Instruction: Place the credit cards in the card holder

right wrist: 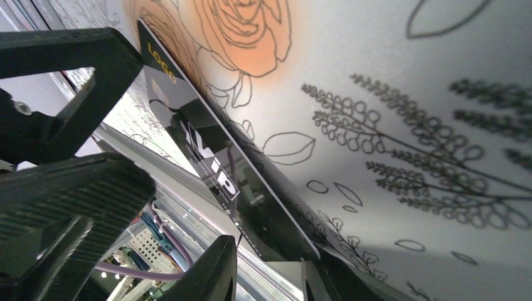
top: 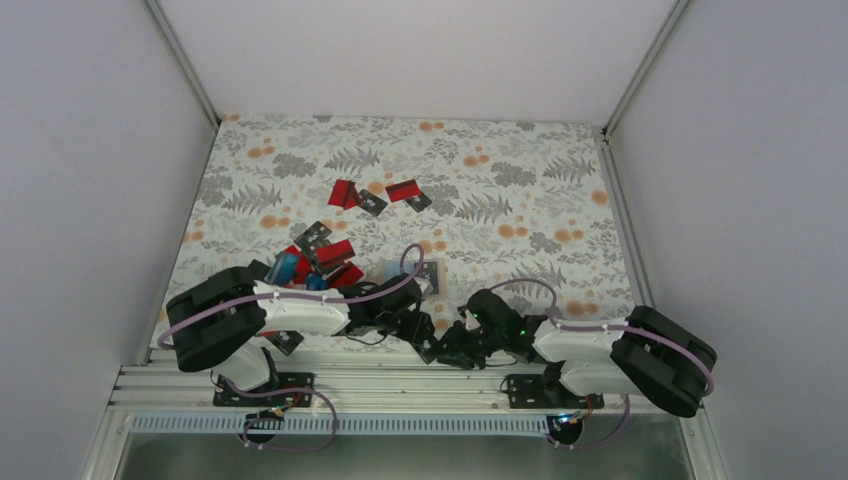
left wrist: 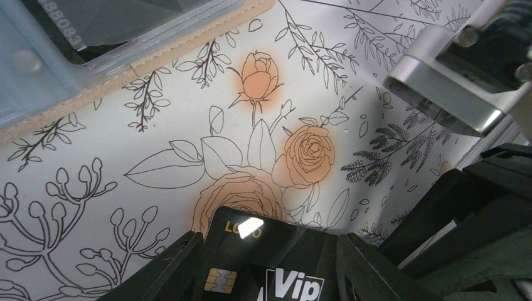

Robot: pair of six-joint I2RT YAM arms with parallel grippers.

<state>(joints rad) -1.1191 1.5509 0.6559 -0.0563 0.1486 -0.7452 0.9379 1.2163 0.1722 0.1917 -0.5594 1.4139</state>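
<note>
One floral table [top: 560,180] carries everything; left tool [left wrist: 270,246] and right tool [right wrist: 141,122] meet near its front edge; whether either is clamped cannot be told; card holder [top: 420,276] lies open just beyond them; credit cards [top: 345,193] are scattered beyond and to the left; one black card [left wrist: 282,241] sits tilted between the left tool's fingers [left wrist: 179,266].

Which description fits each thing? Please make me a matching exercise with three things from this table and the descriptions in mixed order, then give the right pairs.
Things:
1. Vip card
2. card holder
3. card pile

Descriptions:
a. red, black and blue cards mixed
b. between the left fingers
c. open, clear pockets facing up

Pairs: 1-b; 2-c; 3-a
</note>
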